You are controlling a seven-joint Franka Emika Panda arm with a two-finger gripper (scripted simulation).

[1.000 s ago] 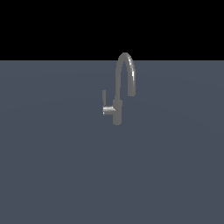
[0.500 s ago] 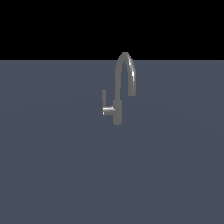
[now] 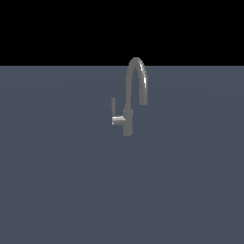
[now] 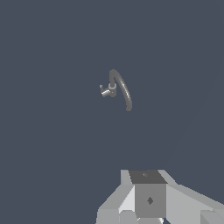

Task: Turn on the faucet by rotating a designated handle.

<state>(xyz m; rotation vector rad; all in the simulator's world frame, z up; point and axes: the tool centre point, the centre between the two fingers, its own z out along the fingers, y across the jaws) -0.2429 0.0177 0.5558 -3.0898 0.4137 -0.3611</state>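
The faucet (image 3: 127, 116) is a small grey metal tap standing upright on the slate-grey floor, and its arched spout (image 3: 142, 78) bends toward the exterior view's right. The handle (image 3: 114, 114) is a short stub off the body with a slim bar pointing up, on the exterior view's left. No arm shows in the exterior view. The wrist view looks down on the faucet (image 4: 119, 87) and handle (image 4: 105, 91) from well above. Only the grey-white body of my gripper (image 4: 148, 203) shows at the frame edge, far from the faucet. Its fingers are cut off.
A flat slate-grey surface (image 3: 62, 190) spreads all around the faucet. Black background fills the space above it in the exterior view. No other objects show.
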